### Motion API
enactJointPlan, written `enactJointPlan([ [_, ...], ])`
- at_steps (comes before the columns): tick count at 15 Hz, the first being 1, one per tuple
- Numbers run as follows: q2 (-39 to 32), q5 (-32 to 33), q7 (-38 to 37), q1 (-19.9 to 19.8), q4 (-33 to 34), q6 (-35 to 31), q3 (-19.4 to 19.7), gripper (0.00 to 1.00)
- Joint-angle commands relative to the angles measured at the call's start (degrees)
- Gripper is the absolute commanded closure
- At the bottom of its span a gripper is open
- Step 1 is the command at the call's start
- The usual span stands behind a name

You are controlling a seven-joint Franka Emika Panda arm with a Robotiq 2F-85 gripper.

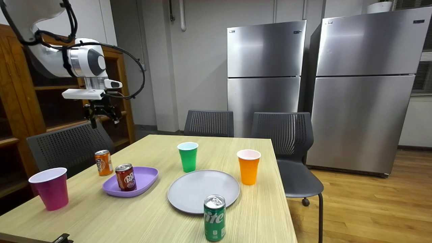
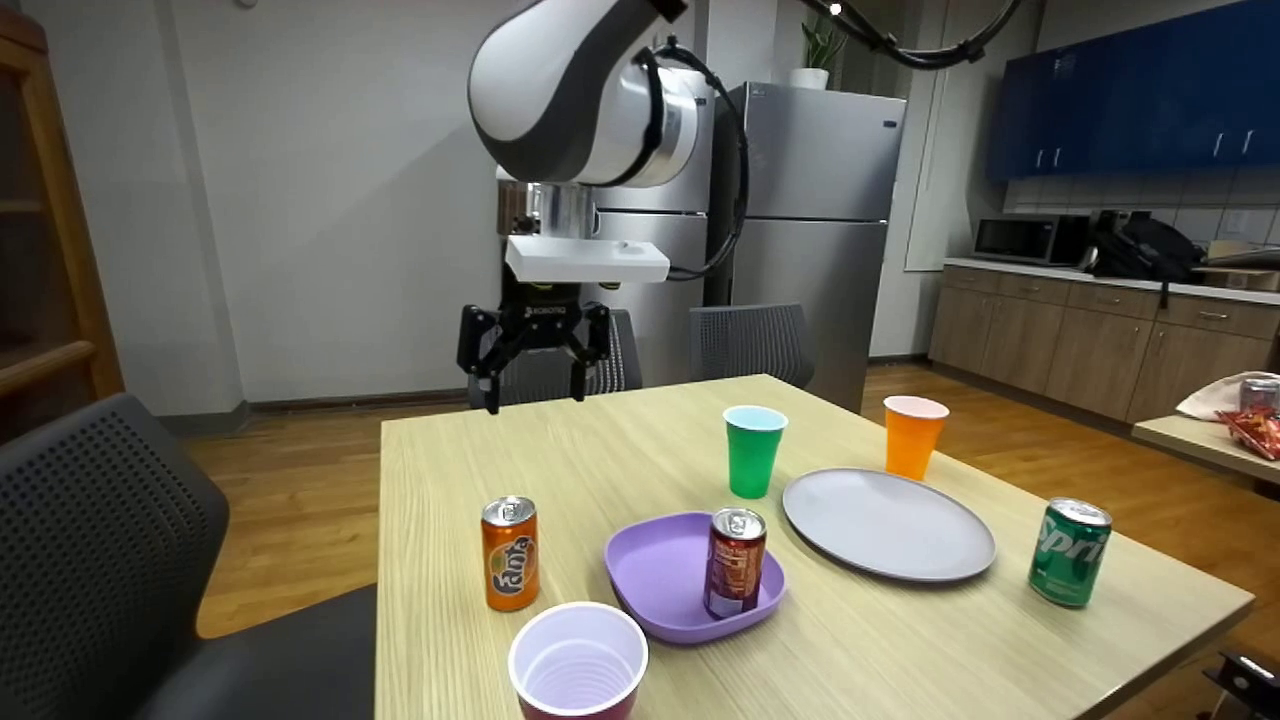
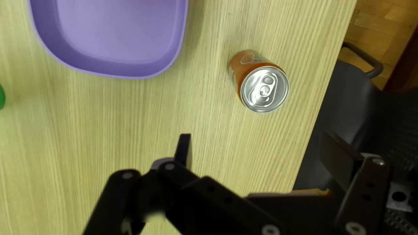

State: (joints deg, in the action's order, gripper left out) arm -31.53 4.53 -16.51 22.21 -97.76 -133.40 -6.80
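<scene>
White arm [image 2: 628, 130] arches over the table [image 2: 620, 460], its wide-spread jaws pointing down, higher than the orange can [image 2: 511, 555].

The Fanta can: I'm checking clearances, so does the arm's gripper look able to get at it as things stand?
Probably yes: the gripper hangs open and empty, higher than the can, whose top is uncovered. The purple tray beside it stands apart, so the sides look free too.
</scene>
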Motion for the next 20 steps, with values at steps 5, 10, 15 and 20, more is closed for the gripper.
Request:
enactJointPlan([
  [5,-7.2,0.1,-6.8,3.1,7.8,3.1,0.7,0.00],
  [10,-10.5,-0.2,-8.3,3.7,9.4,2.3,1.0,0.00],
  [15,-10.1,-0.3,-6.5,3.0,7.3,1.0,0.5,0.00],
  [20,-10.1,-0.3,-6.5,3.0,7.5,1.0,0.5,0.00],
])
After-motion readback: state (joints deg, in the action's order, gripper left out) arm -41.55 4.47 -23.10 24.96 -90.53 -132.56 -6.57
